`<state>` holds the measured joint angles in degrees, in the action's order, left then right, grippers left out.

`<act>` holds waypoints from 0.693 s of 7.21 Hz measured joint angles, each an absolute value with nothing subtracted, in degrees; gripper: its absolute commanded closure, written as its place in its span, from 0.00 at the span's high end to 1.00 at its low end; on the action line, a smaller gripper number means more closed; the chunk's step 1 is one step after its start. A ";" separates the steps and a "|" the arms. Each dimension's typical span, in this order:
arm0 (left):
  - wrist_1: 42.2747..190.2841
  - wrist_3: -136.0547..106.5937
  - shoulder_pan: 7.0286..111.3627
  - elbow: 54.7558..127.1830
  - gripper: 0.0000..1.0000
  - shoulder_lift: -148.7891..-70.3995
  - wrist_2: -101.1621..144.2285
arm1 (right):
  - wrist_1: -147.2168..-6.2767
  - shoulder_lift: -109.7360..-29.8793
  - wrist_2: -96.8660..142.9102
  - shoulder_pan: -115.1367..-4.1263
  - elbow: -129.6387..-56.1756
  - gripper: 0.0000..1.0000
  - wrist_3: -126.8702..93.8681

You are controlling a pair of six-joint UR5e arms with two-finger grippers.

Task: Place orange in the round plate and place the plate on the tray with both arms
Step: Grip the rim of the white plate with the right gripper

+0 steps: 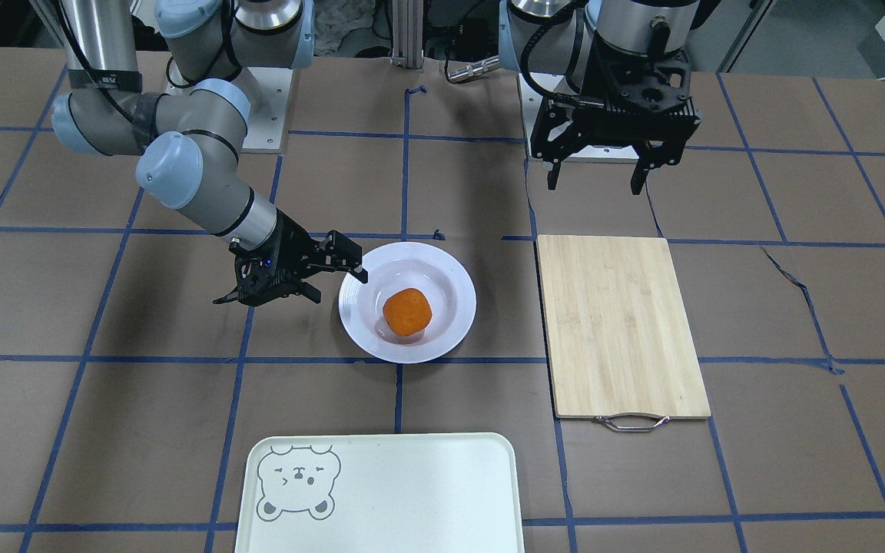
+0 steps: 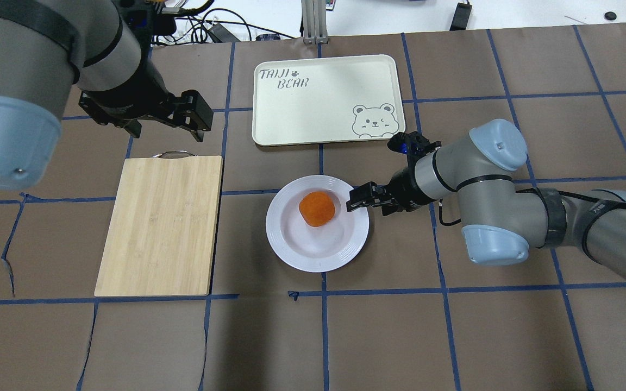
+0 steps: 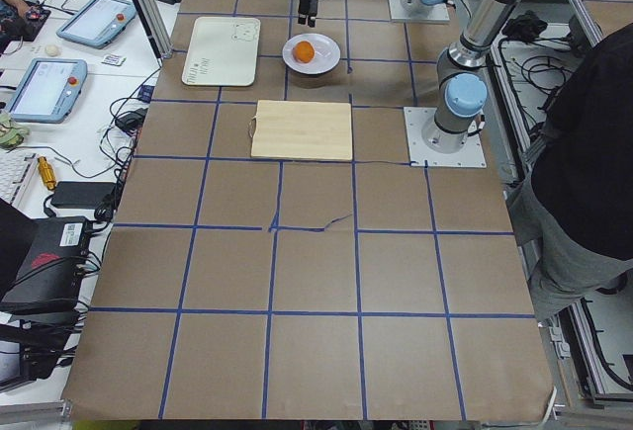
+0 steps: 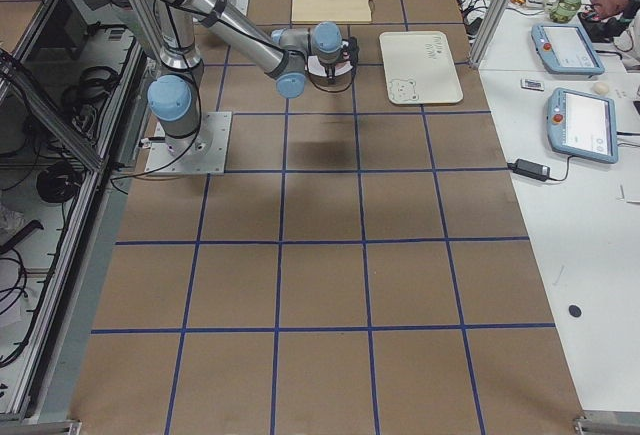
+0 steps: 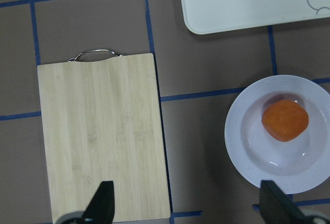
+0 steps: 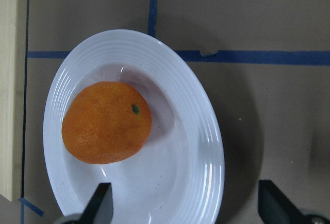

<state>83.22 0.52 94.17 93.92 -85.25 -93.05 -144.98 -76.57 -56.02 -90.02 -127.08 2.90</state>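
The orange (image 1: 407, 312) (image 2: 317, 208) (image 6: 106, 122) lies in the sunken centre of the round plate (image 1: 458, 280) (image 2: 291, 247) (image 6: 201, 147), which rests on the table. My right gripper (image 1: 335, 284) (image 2: 370, 203) (image 6: 188, 208) is open and low at the plate's edge. One finger is over the rim and the other outside it, holding nothing. My left gripper (image 1: 594, 184) (image 2: 166, 130) (image 5: 188, 208) hangs open and empty, high over the bamboo board's end. The tray (image 1: 412, 499) (image 2: 313, 103) (image 5: 242, 2) sits empty, a short gap beyond the plate.
A bamboo cutting board (image 1: 619, 322) (image 2: 161, 225) (image 5: 103, 136) with a metal handle lies beside the plate on the left arm's side. Blue tape lines grid the brown table. A person stands at the table's edge in the exterior left view.
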 measured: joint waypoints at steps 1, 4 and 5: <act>83.93 0.64 93.86 93.65 1.00 -85.21 -92.76 | -146.22 -75.76 -55.88 -90.11 -127.55 1.00 2.57; 86.79 0.65 93.04 92.85 1.00 -85.35 -91.63 | -147.13 -73.30 -54.92 -90.54 -128.54 1.00 -3.07; 87.62 0.63 92.92 92.72 1.00 -85.28 -91.60 | -147.14 -72.99 -54.60 -90.68 -128.56 1.00 -5.68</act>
<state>87.62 0.63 92.92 92.72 -85.28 -91.60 -147.14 -72.99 -54.60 -90.68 -128.56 -5.68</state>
